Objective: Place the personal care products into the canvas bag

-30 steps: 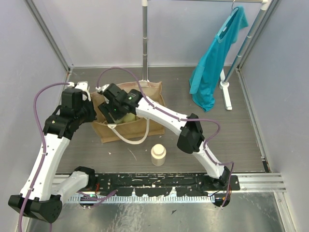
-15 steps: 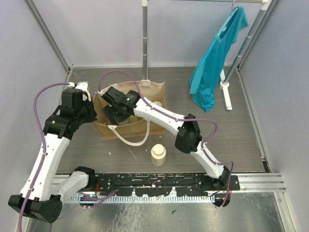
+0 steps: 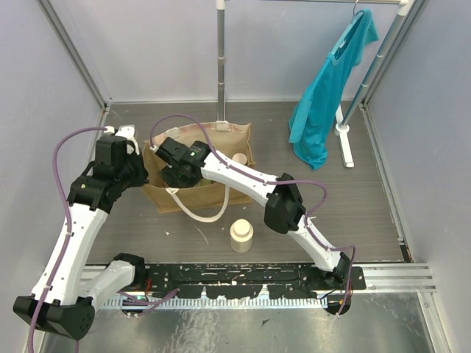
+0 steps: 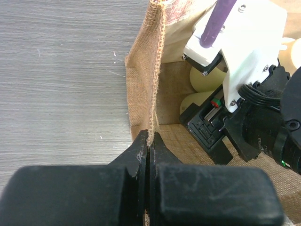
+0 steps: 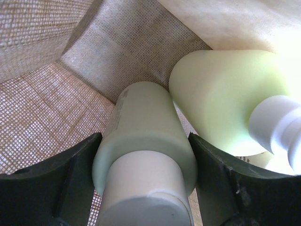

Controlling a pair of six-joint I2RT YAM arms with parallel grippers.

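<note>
The canvas bag [image 3: 210,194] stands open at the table's middle left. My left gripper [image 3: 145,171] is shut on its left rim [image 4: 151,84], pinching the burlap edge between the fingertips [image 4: 149,141]. My right gripper [image 3: 179,176] is down inside the bag, shut on a pale green bottle [image 5: 141,117] with a cream cap, close to the woven floor. A second pale green bottle [image 5: 225,94] with a pump top lies against it. A cream cap [image 3: 240,158] shows at the bag's right side. One cream bottle [image 3: 241,235] stands on the table in front of the bag.
A white rope handle [image 3: 197,212] hangs over the bag's front wall. A teal shirt [image 3: 327,88] hangs from a rack at the back right, its foot [image 3: 344,143] on the table. A metal pole [image 3: 220,59] rises just behind the bag.
My right gripper has gone further down and slightly right in the bag with the bottle. The bag's mouth has shifted slightly. The left gripper has kept its hold on the rim.
</note>
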